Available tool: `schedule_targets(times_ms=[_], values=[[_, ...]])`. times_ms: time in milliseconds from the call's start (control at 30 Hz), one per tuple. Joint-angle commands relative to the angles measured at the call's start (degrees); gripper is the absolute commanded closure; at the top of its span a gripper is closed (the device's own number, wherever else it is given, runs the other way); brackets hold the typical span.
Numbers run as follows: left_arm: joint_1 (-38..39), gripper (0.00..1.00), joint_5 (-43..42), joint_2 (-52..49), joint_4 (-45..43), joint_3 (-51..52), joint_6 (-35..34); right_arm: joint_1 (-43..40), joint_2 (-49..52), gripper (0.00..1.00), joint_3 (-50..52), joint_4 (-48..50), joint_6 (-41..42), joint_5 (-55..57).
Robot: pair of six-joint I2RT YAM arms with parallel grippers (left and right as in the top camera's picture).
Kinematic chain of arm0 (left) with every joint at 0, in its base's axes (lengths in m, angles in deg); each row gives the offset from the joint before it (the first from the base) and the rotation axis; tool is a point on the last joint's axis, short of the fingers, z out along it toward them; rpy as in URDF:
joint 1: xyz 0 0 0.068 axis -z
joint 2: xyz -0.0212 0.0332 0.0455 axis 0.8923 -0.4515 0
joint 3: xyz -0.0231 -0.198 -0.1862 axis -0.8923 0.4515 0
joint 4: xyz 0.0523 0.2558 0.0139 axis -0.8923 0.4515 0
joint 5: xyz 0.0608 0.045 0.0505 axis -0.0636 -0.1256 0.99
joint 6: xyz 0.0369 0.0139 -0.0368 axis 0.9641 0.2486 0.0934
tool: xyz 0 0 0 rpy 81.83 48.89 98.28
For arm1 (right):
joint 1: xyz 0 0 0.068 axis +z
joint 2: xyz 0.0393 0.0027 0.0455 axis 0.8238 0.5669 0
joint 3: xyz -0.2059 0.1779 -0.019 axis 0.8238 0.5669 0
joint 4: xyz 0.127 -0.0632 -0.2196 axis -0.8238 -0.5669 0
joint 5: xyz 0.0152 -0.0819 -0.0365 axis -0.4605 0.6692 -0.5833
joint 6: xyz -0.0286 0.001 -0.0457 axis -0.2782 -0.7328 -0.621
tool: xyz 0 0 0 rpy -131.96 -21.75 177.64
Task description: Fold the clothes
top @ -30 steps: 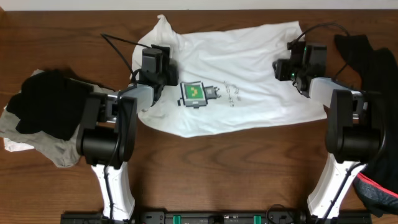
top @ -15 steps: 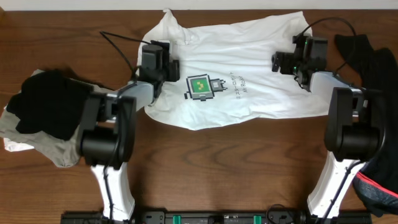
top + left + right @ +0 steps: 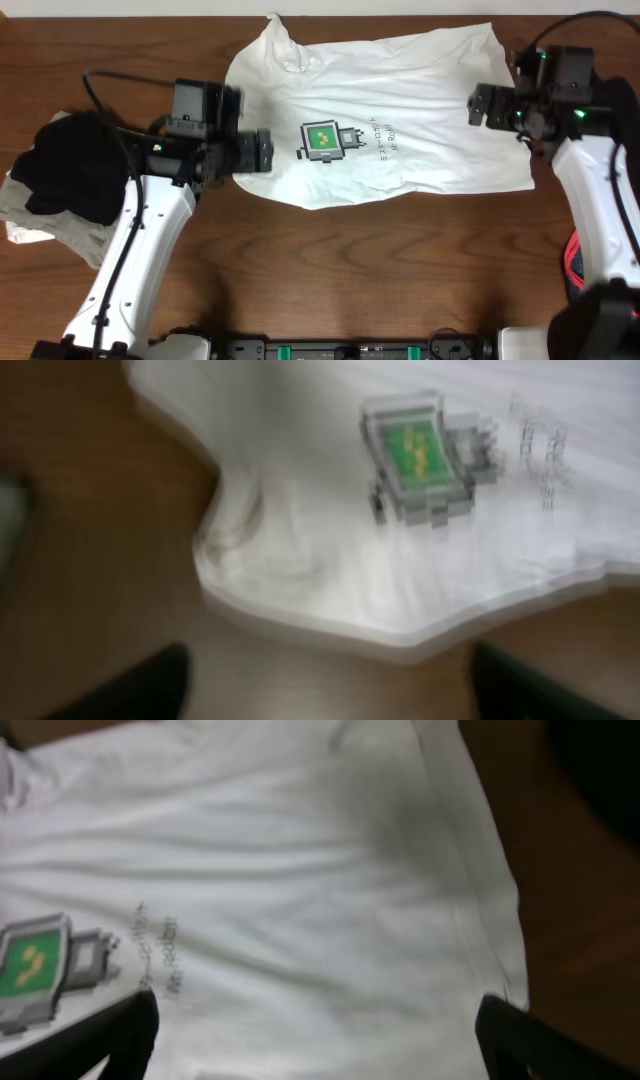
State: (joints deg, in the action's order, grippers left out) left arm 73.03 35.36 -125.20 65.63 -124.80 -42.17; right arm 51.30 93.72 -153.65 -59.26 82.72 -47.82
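White T-shirt lies spread on table, logo up. Soft, light, limp: likely drapes, wrinkles, slides on wood. Best pinched at side edges or corners, both sides together. Left gripper, right gripper at opposite edges, fingers wide apart, empty.

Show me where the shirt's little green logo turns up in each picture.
Overhead: green logo near the centre.
Left wrist: logo up, right of centre.
Right wrist: logo at the lower left edge.
Shared landmark: dark lettering beside it.
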Motion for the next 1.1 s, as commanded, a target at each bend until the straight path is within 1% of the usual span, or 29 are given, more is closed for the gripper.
schedule_targets(times_ms=[0, 67, 133, 233, 300, 433, 567, 633, 767, 833, 967, 1067], values=[[1.57, 0.29, -4.7, -1.31, 6.29, 2.34, -6.4, 0.07, -0.96, 0.01, 0.13, -4.55, 0.15, 0.59], [2.93, 0.41, -4.74, -1.7, 7.48, 4.7, -8.15, 0.07, -1.01, 0.01, 0.15, -7.37, 0.15, 0.59], [4.39, 0.45, -4.76, -1.99, 6.71, 7.85, -11.06, 0.07, -0.87, 0.01, 0.28, -9.7, 0.15, 0.59], [6.82, 0.48, -4.96, -2.01, 2.01, 13.75, -16.17, 0.07, -0.87, 0.01, 0.52, -12.31, 0.17, 0.59], [8.11, 0.48, -5.99, -2.01, -2.97, 17.57, -18.71, 0.07, -0.87, 0.01, 0.63, -12.92, 0.17, 0.59], [9.7, 0.47, -5.97, -2.03, -15.85, 25.03, -24.57, 0.11, -0.87, 0.01, 0.68, -13.92, 0.17, 0.59], [10.36, 0.47, -5.33, -2.23, -27.52, 30.29, -26.01, 0.11, -0.87, 0.01, 0.68, -14.27, 0.17, 0.59], [10.36, 0.47, -4.94, -2.89, -31.87, 32.24, -28.06, 0.11, -0.87, 0.01, 0.68, -14.32, 0.17, 0.59], [10.36, 0.46, -2.43, -5.05, -36.59, 33.83, -31.06, 0.11, -0.87, 0.01, 0.68, -14.38, 0.17, 0.59], [10.36, 0.46, -2.36, -7.13, -38.56, 33.94, -31.1, 0.11, -0.87, 0.01, 0.68, -14.34, 0.17, 0.59], [10.36, 0.46, -2.36, -11.34, -41.94, 33.94, -34.21, 0.11, -0.87, 0.01, 0.68, -14.29, 0.17, 0.61], [10.36, 0.46, -2.82, -13.84, -46.58, 33.94, -34.51, 0.11, -0.87, 0.01, 0.68, -14.29, 0.17, 0.61]])
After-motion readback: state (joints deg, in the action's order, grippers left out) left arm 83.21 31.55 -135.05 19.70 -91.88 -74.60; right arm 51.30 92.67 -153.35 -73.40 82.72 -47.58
